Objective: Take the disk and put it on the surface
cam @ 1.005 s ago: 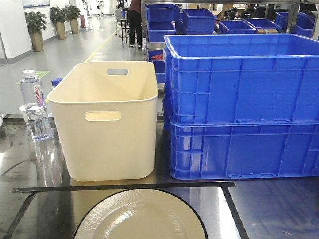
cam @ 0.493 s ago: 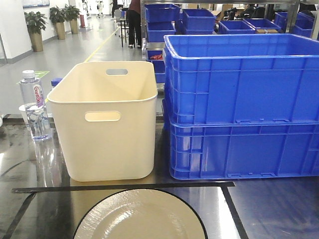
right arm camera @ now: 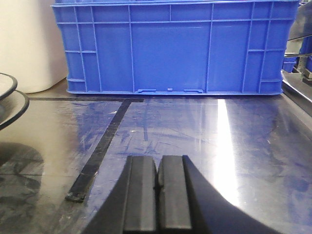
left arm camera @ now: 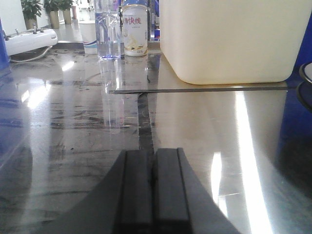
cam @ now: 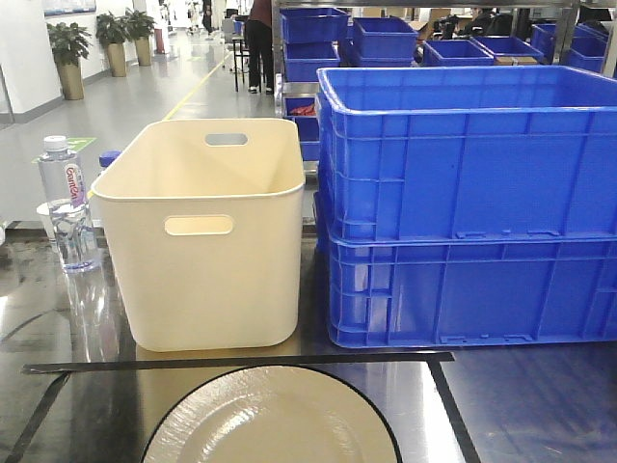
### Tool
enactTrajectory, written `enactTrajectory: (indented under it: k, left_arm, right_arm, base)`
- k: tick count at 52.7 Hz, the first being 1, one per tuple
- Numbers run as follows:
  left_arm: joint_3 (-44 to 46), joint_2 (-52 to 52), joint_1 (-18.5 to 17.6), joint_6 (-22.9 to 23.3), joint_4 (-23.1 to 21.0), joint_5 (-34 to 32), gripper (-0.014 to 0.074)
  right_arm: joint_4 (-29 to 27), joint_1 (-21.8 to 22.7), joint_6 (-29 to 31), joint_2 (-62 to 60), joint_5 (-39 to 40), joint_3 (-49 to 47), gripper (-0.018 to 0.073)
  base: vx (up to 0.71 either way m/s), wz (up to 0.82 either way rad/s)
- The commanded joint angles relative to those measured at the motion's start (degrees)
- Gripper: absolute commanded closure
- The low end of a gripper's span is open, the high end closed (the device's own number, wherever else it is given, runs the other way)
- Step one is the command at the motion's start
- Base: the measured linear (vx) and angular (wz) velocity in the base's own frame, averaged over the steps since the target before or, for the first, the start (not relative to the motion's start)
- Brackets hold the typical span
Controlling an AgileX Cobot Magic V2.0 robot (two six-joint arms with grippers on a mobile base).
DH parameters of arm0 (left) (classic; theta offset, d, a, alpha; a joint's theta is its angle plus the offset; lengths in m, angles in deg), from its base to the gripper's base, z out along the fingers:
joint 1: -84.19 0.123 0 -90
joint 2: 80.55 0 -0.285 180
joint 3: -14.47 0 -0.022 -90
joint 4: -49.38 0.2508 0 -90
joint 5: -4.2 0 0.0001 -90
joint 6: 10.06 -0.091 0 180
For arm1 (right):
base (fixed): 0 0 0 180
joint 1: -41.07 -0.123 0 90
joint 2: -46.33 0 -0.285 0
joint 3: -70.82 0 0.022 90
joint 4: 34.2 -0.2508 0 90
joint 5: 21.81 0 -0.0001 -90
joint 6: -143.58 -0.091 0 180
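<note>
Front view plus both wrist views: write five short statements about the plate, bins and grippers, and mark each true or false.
1. The plate lies inside the black tape outline on the tabletop. True.
2. The cream bin stands right of the blue crates. False: it stands to their left.
3. The left gripper is open around the plate. False: its fingers are together, holding nothing.
4. The right gripper is shut and empty. True.
5. The water bottle lies on its side. False: it stands upright, left of the cream bin.
</note>
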Motion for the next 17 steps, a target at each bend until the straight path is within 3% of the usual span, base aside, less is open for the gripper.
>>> enactTrajectory:
  k: [1,17]
  left_arm:
    - [1.24,-0.24,0.23,0.54,0.12,-4.9,0.0605]
    - [1.24,-0.24,0.23,0.54,0.12,-4.9,0.0605]
  right_arm:
    - [0.74,-0.04,0.15,0.17,4.63,0.27,0.0568]
    - [0.74,-0.04,0.21,0.17,4.62,0.27,0.0568]
  base:
    - [0.0,0.0]
    - [0.0,0.0]
